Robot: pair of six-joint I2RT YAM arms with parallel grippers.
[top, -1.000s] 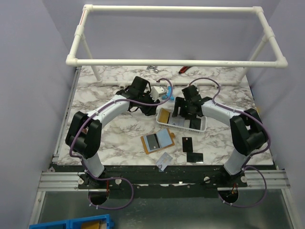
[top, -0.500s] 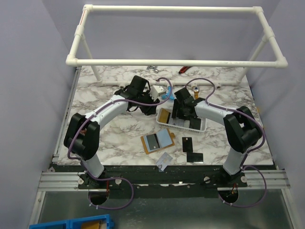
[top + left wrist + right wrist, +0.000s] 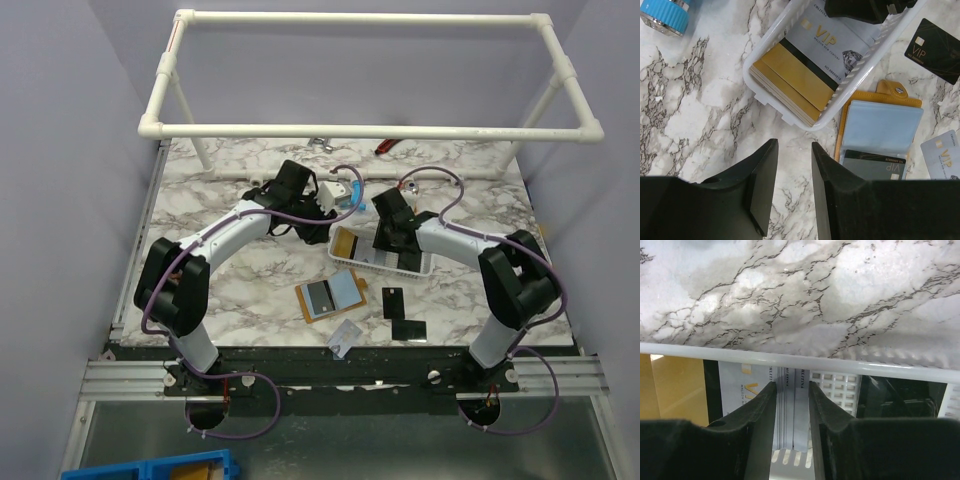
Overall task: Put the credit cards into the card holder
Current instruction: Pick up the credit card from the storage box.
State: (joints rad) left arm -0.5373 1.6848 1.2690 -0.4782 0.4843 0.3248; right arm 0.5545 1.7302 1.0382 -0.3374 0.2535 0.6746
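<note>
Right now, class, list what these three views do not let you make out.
Right wrist view: how many silvery-white cards stand between the right gripper's jaws; their edges blur together.
Top view: part of the basket's contents, under the right arm.
Left wrist view: what the blue object is, cut off by the top-left corner; the card holder's lower part, behind the left gripper.

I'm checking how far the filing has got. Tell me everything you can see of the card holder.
The card holder is a small orange-brown wallet, leather-like, lying open and flat on the marble table, just on the near side of the white basket. A tab with a metal snap sticks out from one edge. Inside is a bluish clear sleeve, and one dark card sits in a pocket. Nothing grips it.
</note>
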